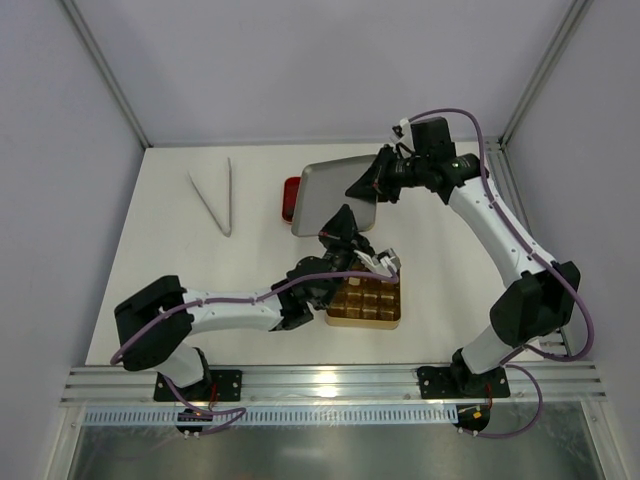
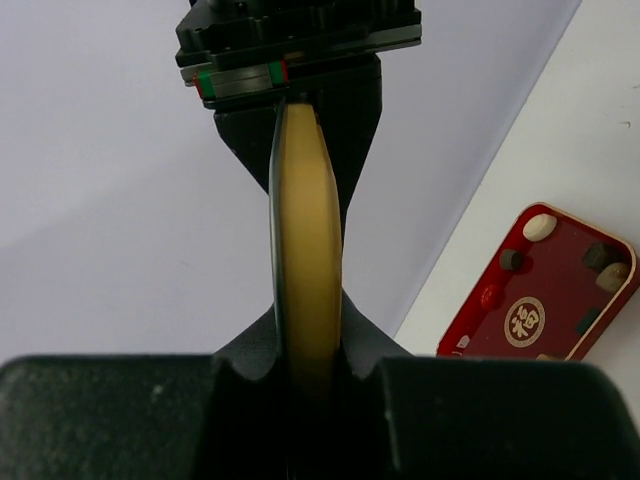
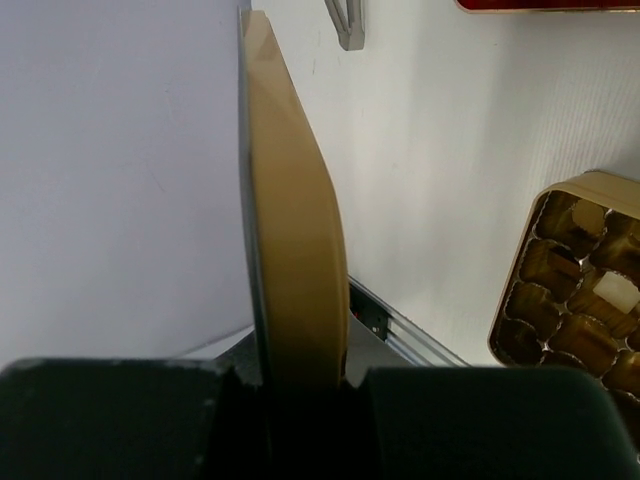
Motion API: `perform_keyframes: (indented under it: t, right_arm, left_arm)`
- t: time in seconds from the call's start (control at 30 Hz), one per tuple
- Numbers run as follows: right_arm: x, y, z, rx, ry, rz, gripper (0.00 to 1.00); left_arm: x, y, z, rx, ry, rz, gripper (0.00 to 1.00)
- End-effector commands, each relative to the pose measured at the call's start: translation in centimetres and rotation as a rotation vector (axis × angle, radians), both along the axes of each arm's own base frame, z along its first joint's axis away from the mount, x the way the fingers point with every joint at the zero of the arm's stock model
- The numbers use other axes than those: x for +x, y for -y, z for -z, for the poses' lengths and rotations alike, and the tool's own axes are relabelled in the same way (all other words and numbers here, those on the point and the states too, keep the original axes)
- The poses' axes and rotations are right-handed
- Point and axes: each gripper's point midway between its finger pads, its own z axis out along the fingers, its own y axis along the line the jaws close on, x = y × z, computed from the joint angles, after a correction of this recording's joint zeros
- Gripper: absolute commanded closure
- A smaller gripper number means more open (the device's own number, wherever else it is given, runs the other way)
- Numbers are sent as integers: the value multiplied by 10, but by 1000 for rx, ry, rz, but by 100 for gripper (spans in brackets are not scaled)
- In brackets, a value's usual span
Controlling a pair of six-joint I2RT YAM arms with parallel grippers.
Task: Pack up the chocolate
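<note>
Both grippers hold one flat lid [image 1: 333, 195] in the air, tilted above the red tray. It has a grey face and a gold rim. My left gripper [image 1: 346, 226] is shut on its near edge [image 2: 306, 250]. My right gripper [image 1: 366, 186] is shut on its far right edge [image 3: 295, 250]. The red tray [image 2: 560, 345] carries several small chocolate pieces, one white [image 2: 540, 226] and several dark [image 2: 512, 260]. The gold tray [image 1: 364, 320] with square compartments lies near the front and holds brown pieces, plus a white piece [image 3: 612, 292].
Metal tongs [image 1: 216, 197] lie at the back left of the white table; their tip also shows in the right wrist view [image 3: 345, 22]. The lid hides most of the red tray [image 1: 289, 198] from above. A metal rail [image 1: 330, 385] runs along the near edge.
</note>
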Motion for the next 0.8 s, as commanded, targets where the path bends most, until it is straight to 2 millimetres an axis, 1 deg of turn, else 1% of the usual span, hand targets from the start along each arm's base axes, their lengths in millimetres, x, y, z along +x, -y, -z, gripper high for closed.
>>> perform_keyframes:
  t: [0.0,0.07,0.1,0.17,0.2,0.27,0.3,0.33,0.37,0.4,0.43,0.47,0.5,0.53,0.57,0.6,0.63,0.67,0.7,0.73,0.77]
  right_arm:
    - [-12,-2,-22,34,49,-10,89]
    - [-11,-1,-23,35,58,-8,80]
    - [-11,-1,-23,34,63,-6,64]
    - [-8,1,-24,23,84,7,48]
    - [-7,2,-25,14,96,14,35]
    - [1,10,-31,-14,148,57,25]
    - [4,13,-35,-25,171,74,17]
    - [10,18,-35,-44,192,104,14]
    - [14,25,-41,-50,224,129,11]
    - [17,29,-44,-61,249,146,1]
    - [20,33,-47,-67,269,163,0]
    - [27,45,-55,-80,311,217,0]
    - [29,50,-54,-85,320,236,0]
    - [31,57,-60,-79,342,260,0]
    - [36,62,-69,-65,380,285,0]
    - [37,74,-76,-60,406,318,0]
    - [39,80,-82,-60,427,334,0]
    - [40,86,-86,-62,444,347,0]
    - [41,93,-93,-65,464,365,0]
    - [42,105,-98,-75,488,391,0]
    - [42,113,-102,-81,501,412,0]
  left_arm:
    - [-1,-3,-51,-136,96,-1,100]
    - [-1,-3,-56,-148,101,2,100]
    - [-1,-3,-59,-164,99,5,100]
    - [-2,-6,-64,-181,93,5,100]
    - [-2,-5,-62,-170,81,8,100]
    - [-4,-6,-65,-203,61,19,100]
    - [-4,-6,-62,-197,40,15,100]
    - [-4,-5,-60,-218,15,20,100]
    - [-6,-7,-61,-236,-4,22,100]
    - [-7,-5,-57,-220,-36,26,100]
    - [-9,-4,-55,-219,-66,31,100]
    - [-10,-2,-52,-273,-125,46,100]
    - [-12,-4,-65,-319,-147,56,100]
    - [-13,-3,-51,-273,-214,55,100]
    - [-14,-1,-51,-332,-269,68,100]
    - [-16,-2,-64,-383,-296,78,100]
    - [-17,-2,-65,-405,-331,78,100]
    - [-18,-1,-54,-369,-391,71,100]
    - [-18,-1,-66,-473,-451,85,100]
    - [-19,0,-67,-493,-496,97,100]
    - [-23,3,-66,-486,-566,117,100]
